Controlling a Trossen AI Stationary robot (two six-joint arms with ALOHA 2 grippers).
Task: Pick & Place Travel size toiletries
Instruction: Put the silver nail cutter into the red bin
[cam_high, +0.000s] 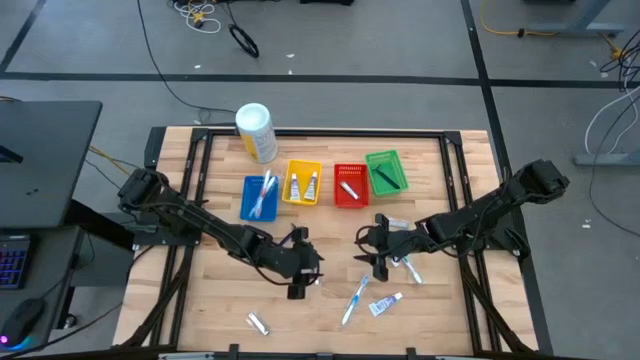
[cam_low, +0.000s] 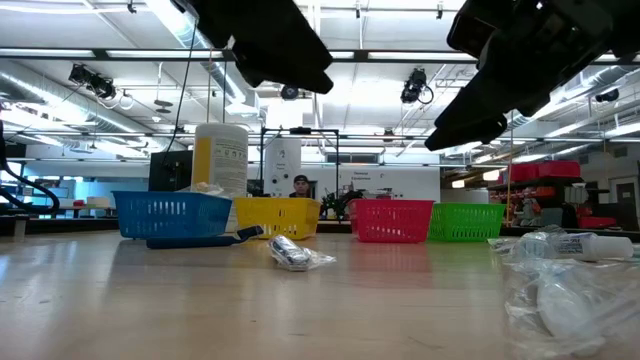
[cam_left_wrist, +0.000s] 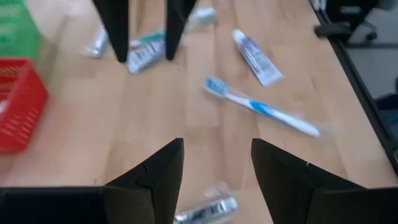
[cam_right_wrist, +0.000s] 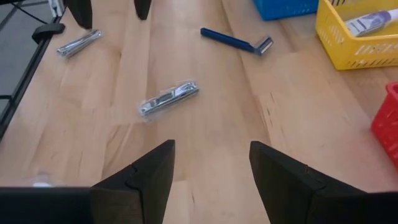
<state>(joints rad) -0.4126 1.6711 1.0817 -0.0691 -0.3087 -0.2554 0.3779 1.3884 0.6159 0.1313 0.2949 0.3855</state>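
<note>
Both hands hovering mid-tabletop, fingers apart, holding nothing. Left hand (cam_high: 300, 283) hanging over wrapped nail clipper (cam_left_wrist: 208, 210); judging: descend straight, straddle across its narrow width. Right hand (cam_high: 381, 259) idling beside toothpaste tube (cam_high: 385, 303), toothbrush (cam_high: 355, 298) toward tabletop's near edge.

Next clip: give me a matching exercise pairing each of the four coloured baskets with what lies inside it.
Baskets:
1. blue basket
2. yellow basket
3. red basket
4. green basket

Contents:
A. dark razor
B. toothbrushes
C. small pale wrapped item
D. toothpaste tubes

Pairs: 1-B, 2-D, 3-C, 4-A
</note>
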